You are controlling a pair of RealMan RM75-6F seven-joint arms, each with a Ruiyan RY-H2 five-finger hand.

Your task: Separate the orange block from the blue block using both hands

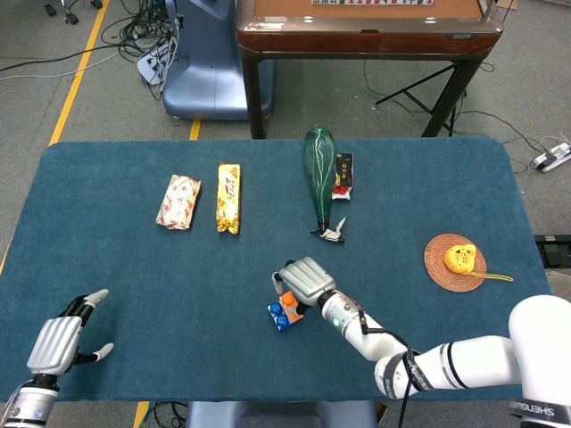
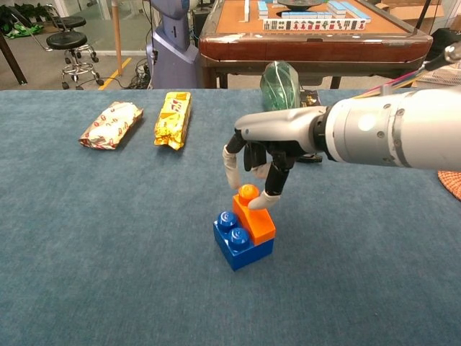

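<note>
Orange block [image 2: 253, 215] sits plugged on top of the blue block [image 2: 243, 245], near the middle of the counter [image 1: 134, 259], slightly toward the near edge. The pair is still joined; nothing lifted.

Right robot hand [image 2: 261, 153] hangs just above the orange block, fingers curled downward and loosely apart, holding nothing. One fingertip [image 2: 265, 200] looks to be touching or almost touching the block's top beside its stud; from the head view I can't settle which.

Left robot hand [image 1: 55, 342] rests far off at the near left corner of the counter, fingers spread, empty, well apart from the blocks.

Judgement on doing this step well: the right hand should close thumb and finger on opposite side faces of the orange block, not on the round stud, which would likely slip. The blue block is small and light, so it will probably ride up with the orange one unless pinned. The left hand needs to come across and press or pinch the exposed blue studs first, then pull straight up.

Snack packets [image 1: 178, 201], green bottle [image 1: 318, 168] and woven coaster [image 1: 455, 262] lie farther away, clear of the work.
</note>
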